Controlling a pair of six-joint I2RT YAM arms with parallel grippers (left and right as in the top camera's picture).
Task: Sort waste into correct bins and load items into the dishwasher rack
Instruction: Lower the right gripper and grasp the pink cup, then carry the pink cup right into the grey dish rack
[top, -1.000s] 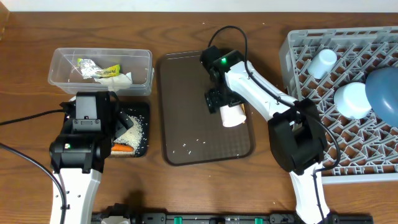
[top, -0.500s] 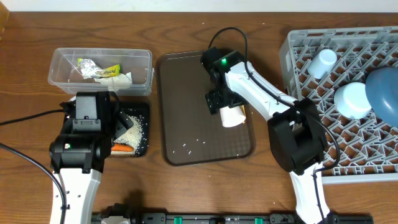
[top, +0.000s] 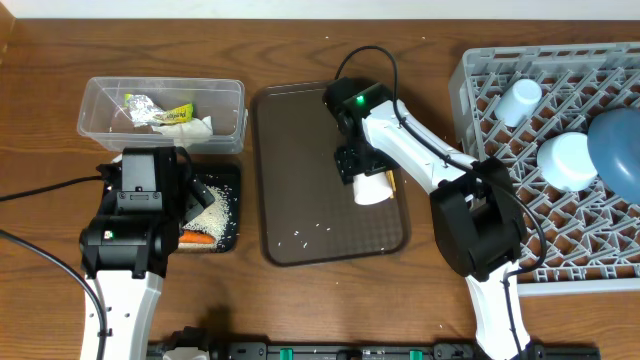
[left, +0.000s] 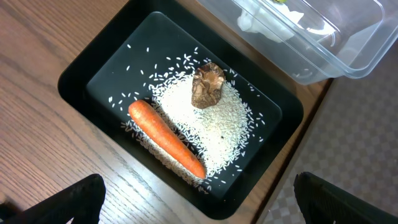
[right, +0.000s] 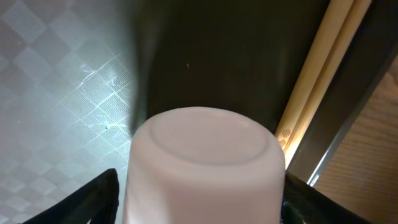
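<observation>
A white cup (top: 372, 187) lies upside down on the brown serving tray (top: 300, 140), with wooden chopsticks (right: 317, 81) beside it along the tray's right edge. My right gripper (right: 199, 205) straddles the cup (right: 205, 162), one black finger against each side. The left gripper (left: 199, 208) hangs open above the near edge of the black tray (left: 87, 68). That tray holds an orange carrot (left: 165, 138), a heap of rice (left: 227, 121) and a brown lump (left: 207, 85). The clear tub (top: 100, 100) holds a wrapper (top: 170, 115) and a napkin (top: 197, 126).
The grey dishwasher rack (top: 470, 100) at the right holds a dark blue bowl (top: 618, 140), a pale blue bowl (top: 567, 160) and a cup (top: 520, 100). Loose rice grains (top: 310, 232) lie on the brown tray's near part.
The right gripper's fingers have drawn in onto the white cup, which shifted slightly. The left arm has not moved.
</observation>
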